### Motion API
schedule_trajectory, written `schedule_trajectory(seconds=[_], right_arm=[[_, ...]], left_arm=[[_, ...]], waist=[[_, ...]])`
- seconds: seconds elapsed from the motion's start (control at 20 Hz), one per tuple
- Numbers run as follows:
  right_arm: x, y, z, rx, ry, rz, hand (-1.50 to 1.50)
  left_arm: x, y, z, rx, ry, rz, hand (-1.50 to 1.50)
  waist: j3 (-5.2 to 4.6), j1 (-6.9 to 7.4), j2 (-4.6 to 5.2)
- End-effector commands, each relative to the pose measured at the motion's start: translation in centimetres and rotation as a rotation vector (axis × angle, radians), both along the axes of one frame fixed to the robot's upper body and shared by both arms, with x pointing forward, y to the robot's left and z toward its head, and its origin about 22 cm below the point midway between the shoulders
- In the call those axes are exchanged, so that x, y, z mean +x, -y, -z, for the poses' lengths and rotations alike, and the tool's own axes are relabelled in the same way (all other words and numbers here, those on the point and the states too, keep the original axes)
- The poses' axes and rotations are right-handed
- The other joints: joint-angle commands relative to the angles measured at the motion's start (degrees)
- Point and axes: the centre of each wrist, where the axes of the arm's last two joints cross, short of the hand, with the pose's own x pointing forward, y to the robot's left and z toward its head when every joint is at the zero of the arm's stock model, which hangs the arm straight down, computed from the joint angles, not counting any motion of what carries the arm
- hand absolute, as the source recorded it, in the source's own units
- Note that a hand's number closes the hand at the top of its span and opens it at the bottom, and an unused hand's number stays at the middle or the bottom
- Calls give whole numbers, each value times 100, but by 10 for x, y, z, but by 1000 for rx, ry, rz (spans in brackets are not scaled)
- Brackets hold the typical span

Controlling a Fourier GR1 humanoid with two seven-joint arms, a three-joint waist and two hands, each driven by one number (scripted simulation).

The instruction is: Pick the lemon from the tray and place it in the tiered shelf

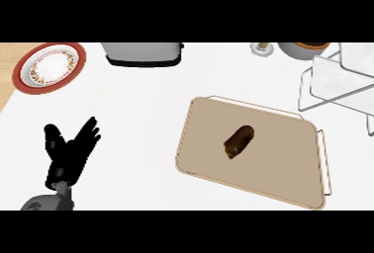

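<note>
The lemon (239, 142), dark brown and oblong here, lies at the centre of the tray (208, 165), right of centre in the view. It is probably light, stiff and quick to roll, so it is best held across its narrow middle. The left robot hand (70, 150) rests open at the front left corner. The right robot hand is unseen; the tiered shelf (332, 79) is cut off.

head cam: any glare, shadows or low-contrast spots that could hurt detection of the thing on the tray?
Head view: flat, even light, no glare; the white counter shows barely any shadows. Same view: the dark brown item stands out on the beige tray, but is not lemon yellow. Same view: the white tiered shelf nearly blends into the counter; the black left hand contrasts strongly.
</note>
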Motion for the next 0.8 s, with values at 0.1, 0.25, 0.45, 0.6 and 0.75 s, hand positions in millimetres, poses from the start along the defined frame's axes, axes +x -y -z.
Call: schedule_trajectory(seconds=[0.1,0.25,0.45,0.6,0.75], right_arm=[[-7,11,-7,214,139,9,-150],[-21,24,-34,297,211,79,-150],[-45,50,-31,229,271,194,-150],[-70,74,-43,245,311,330,-150],[-90,89,-52,309,384,382,-150]], left_arm=[[-1,6,-8,-7,6,0,0],[-3,-8,-6,-18,-7,9,0],[-11,-18,10,-6,-6,18,0],[-6,0,6,-6,-11,11,0],[-10,-17,10,0,-9,-5,0]], waist=[[3,8,-14],[2,82,14],[-3,-38,-8],[4,16,21],[-1,-48,1]])
